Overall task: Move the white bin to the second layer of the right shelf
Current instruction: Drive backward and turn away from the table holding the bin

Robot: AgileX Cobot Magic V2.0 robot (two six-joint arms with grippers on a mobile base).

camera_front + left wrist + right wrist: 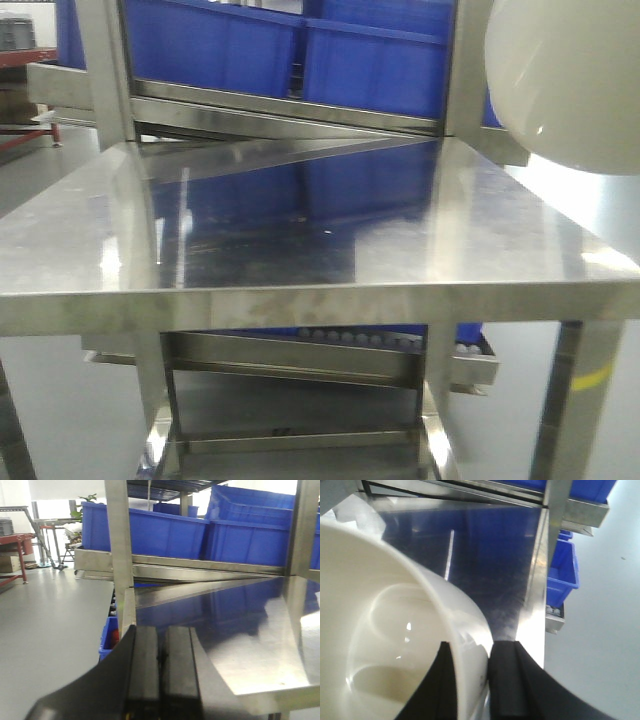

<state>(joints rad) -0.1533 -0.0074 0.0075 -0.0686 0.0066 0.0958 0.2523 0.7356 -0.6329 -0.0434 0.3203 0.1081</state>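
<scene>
The white bin [570,80] hangs in the air at the top right of the front view, above the right end of the steel tabletop [300,230]. In the right wrist view my right gripper [470,680] is shut on the white bin's [385,630] wall, with one finger inside the mouth and the other outside. My left gripper [160,655] is shut on nothing, low over the tabletop's left edge. A rack level with small white rollers [345,338] shows below the tabletop. I cannot tell whether it is the right shelf second layer.
Large blue crates [300,50] fill the rack level behind the tabletop, behind a steel front rail [290,112]. Steel uprights [105,70] stand at the table's back corners. A small blue bin [562,572] sits low beside the table's right edge. Grey floor lies on both sides.
</scene>
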